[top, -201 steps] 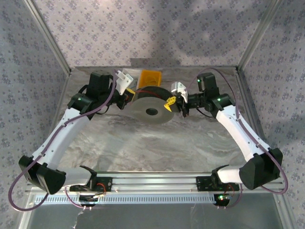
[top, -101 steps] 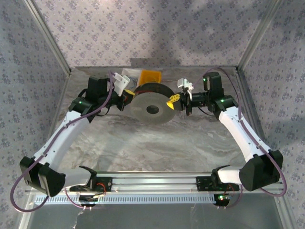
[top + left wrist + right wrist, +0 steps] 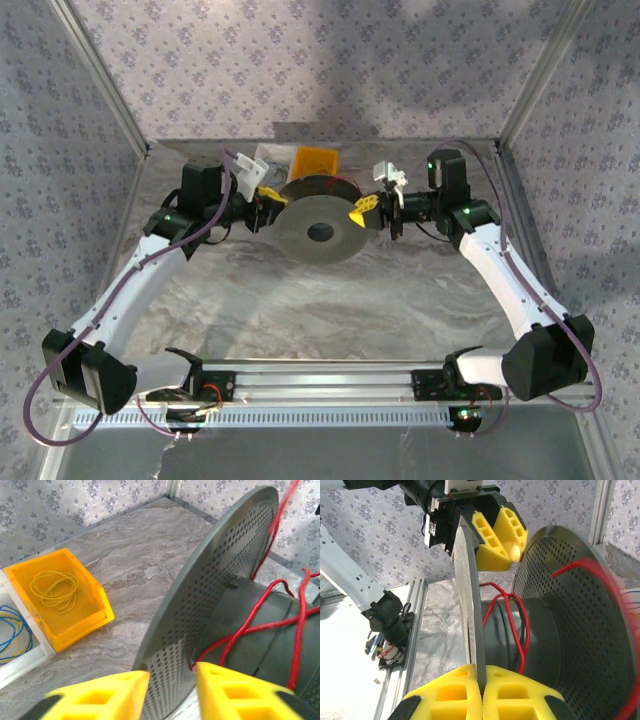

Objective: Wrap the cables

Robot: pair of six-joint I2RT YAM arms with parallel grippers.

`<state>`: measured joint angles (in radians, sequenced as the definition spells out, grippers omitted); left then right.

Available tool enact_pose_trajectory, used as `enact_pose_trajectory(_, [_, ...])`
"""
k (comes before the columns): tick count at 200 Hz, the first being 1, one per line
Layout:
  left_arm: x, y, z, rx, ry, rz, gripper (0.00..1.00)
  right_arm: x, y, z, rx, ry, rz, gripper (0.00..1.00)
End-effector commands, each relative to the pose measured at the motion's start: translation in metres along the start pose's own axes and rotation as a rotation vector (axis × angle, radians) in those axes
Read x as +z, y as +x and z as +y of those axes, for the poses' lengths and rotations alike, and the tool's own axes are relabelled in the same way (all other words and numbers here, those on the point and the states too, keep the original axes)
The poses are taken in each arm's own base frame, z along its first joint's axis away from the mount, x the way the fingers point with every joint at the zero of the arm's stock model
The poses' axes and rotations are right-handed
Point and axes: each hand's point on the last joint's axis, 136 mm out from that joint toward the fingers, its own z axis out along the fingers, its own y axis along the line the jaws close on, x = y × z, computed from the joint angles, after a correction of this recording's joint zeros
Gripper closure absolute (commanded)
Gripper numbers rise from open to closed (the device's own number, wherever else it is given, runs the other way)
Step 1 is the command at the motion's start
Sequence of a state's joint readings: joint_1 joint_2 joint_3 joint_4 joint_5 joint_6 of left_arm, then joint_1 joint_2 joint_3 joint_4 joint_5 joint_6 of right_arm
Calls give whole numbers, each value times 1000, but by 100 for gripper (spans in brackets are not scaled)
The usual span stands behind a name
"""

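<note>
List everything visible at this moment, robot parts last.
spool: one, dark grey with perforated flanges, far centre of the table between the grippers
cable: one, red, looped loosely around the spool's core
bin: one, orange, behind the spool
wire coil: one, yellow, inside the bin
tray: one, white, beside the bin, holding blue and yellow wire
table: one, grey marbled
left gripper: yellow fingers, open between the flanges
right gripper: yellow fingers, shut on a flange edge
</note>
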<state>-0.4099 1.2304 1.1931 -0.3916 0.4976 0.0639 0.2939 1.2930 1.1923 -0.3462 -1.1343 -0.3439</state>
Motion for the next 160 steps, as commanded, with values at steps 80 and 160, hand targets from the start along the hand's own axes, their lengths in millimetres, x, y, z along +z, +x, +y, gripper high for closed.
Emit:
enact_pose_trajectory(80, [-62,-27,29,-3,-184,-91,32,8,27,5,151,-38,40,100])
enact_pose_trajectory(160, [-66,-10,51,-66,-306,-90,11,41,103,-11,607,-79,150,100])
